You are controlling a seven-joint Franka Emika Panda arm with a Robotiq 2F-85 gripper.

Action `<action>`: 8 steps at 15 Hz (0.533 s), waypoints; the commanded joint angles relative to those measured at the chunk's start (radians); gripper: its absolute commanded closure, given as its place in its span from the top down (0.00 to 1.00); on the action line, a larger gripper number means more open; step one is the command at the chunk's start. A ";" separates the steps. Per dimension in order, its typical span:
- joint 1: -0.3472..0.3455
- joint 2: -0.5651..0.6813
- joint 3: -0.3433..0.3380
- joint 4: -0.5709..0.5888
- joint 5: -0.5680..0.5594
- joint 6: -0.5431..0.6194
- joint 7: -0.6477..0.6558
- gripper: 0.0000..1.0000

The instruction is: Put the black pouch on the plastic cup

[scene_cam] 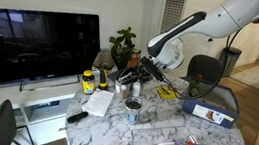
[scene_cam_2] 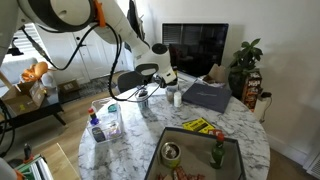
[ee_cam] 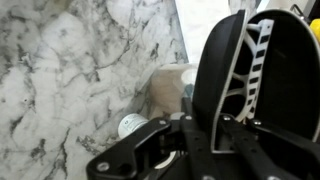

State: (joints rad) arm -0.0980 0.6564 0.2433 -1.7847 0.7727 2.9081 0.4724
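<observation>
I am holding the pouch in my claw. In the wrist view the fingers are pinching narrowly on its lower edge. The black oval is standing upright out of them and filling the frame toward 2 o'clock, with its pale zip line running round the edge. I am hanging above the table, whose veined marble is showing at 9 o'clock of the pouch. Just past the pouch's left edge something pale and brownish is peeking out below me, with a small white round shape at 7 o'clock of it. I cannot tell from this view whether either is the cup.

In an exterior view the cup is standing on the table, pale with a darker top. It is sitting at 3 o'clock of a can, near it but apart. My claw is hovering above this pair, and the pouch is off the table and not touching the cup. A TV is standing at 12 o'clock behind the cup, and a plant is showing at 2 o'clock.

In an exterior view a yellow-labelled bottle is standing at 8 o'clock of my claw. A remote is lying flat at 8 o'clock of the can, well apart from it.
</observation>
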 commanded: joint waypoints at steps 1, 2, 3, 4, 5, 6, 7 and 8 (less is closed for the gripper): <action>0.044 0.010 -0.056 0.037 -0.005 0.002 -0.079 0.03; 0.051 0.018 -0.064 0.056 -0.008 0.008 -0.089 0.03; 0.052 0.022 -0.064 0.074 0.004 0.002 -0.088 0.03; 0.051 0.001 -0.066 0.040 0.019 -0.009 -0.080 0.13; 0.054 0.004 -0.069 0.053 0.018 -0.009 -0.080 0.13; 0.055 0.006 -0.070 0.061 0.017 -0.009 -0.080 0.13; 0.055 0.006 -0.071 0.063 0.017 -0.009 -0.081 0.03; 0.053 0.016 -0.066 0.076 0.015 -0.012 -0.093 0.03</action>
State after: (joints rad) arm -0.0603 0.6647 0.1926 -1.7246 0.7703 2.9081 0.4016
